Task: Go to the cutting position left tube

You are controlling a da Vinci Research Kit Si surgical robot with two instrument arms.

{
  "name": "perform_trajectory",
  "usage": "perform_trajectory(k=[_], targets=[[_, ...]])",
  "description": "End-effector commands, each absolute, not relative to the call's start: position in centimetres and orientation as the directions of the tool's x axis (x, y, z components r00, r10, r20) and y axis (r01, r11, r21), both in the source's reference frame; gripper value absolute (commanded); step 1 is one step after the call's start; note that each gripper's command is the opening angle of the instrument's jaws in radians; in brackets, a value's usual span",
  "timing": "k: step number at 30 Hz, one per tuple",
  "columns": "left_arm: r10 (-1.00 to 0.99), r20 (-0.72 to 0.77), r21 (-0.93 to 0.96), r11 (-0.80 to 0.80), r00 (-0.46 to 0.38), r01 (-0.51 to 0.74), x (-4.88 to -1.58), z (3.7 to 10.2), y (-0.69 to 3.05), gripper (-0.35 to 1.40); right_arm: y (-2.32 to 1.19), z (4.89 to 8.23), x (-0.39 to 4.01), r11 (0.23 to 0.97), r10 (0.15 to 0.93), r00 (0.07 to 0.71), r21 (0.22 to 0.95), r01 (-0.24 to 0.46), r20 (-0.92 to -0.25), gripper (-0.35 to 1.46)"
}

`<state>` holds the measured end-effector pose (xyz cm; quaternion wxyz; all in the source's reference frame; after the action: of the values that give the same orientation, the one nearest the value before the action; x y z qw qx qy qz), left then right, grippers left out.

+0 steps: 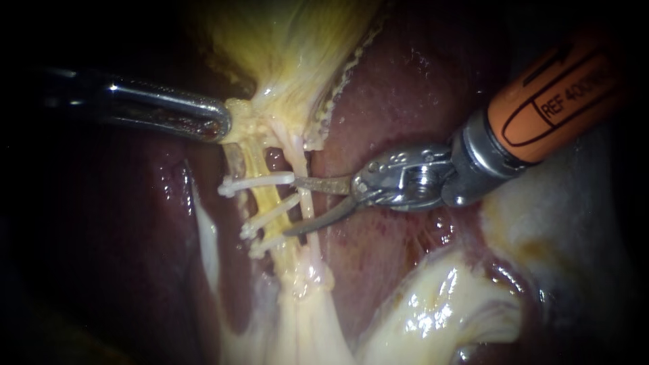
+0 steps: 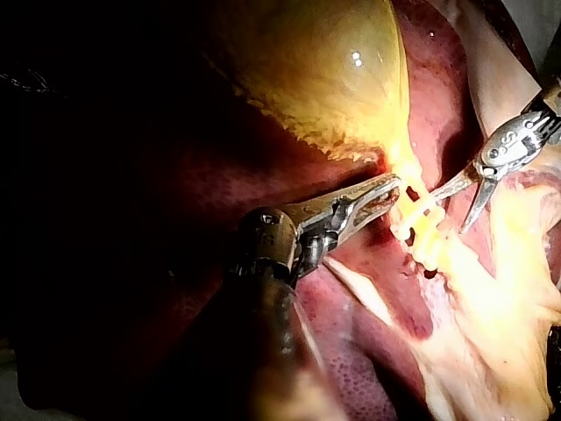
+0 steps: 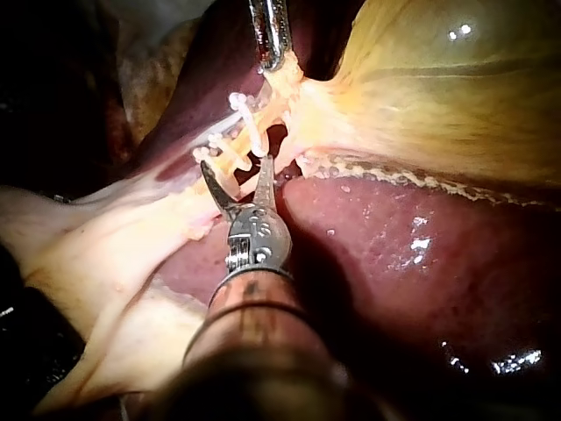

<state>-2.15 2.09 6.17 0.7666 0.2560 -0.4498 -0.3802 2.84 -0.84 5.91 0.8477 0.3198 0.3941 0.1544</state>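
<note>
My right instrument (image 1: 293, 207) comes in on an orange shaft, and its two curved blades stand open. The pale right tube (image 1: 305, 200) lies between the blades, and their tips reach the yellow left tube (image 1: 268, 200). Three white clips (image 1: 257, 182) cross the tubes; the upper blade tip touches the top clip's end. My left instrument (image 1: 222, 124) is shut on the yellow tissue at the gallbladder (image 1: 291, 47) neck, above the clips. In the right wrist view the open blades (image 3: 237, 167) sit just short of the clips (image 3: 250, 123). The left wrist view shows the grip (image 2: 386, 189).
Dark red liver (image 1: 405, 88) lies under and to the right of the tubes. Pale fatty tissue (image 1: 439, 304) bulges below the right instrument. A white strand (image 1: 203, 230) runs down the left of the clipped tubes.
</note>
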Motion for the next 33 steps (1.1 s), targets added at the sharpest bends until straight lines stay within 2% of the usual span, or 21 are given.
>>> perform_trajectory(k=[1, 10, 18, 33], targets=[[-0.813, 0.495, 0.735, 0.58, 0.307, 0.351, -2.15, 6.18, 2.09, -0.35, -0.84, 5.94, 2.84, 0.745, 0.516, 0.643, 0.666, -0.011, -0.567, 1.36], [-0.813, 0.495, 0.735, 0.58, 0.307, 0.351, -2.16, 6.18, 2.07, -0.35, -0.75, 6.09, 2.88, 0.716, 0.54, 0.648, 0.698, -0.017, -0.537, 1.36], [-0.813, 0.495, 0.735, 0.581, 0.307, 0.351, -2.16, 6.18, 2.07, -0.35, -0.69, 6.14, 3.03, 0.652, 0.573, 0.644, 0.758, 0.017, -0.507, 1.36], [-0.812, 0.496, 0.734, 0.581, 0.307, 0.351, -2.16, 6.19, 2.06, -0.35, -0.73, 6.08, 3.14, 0.518, 0.608, 0.618, 0.839, 0.168, -0.498, 1.31]])
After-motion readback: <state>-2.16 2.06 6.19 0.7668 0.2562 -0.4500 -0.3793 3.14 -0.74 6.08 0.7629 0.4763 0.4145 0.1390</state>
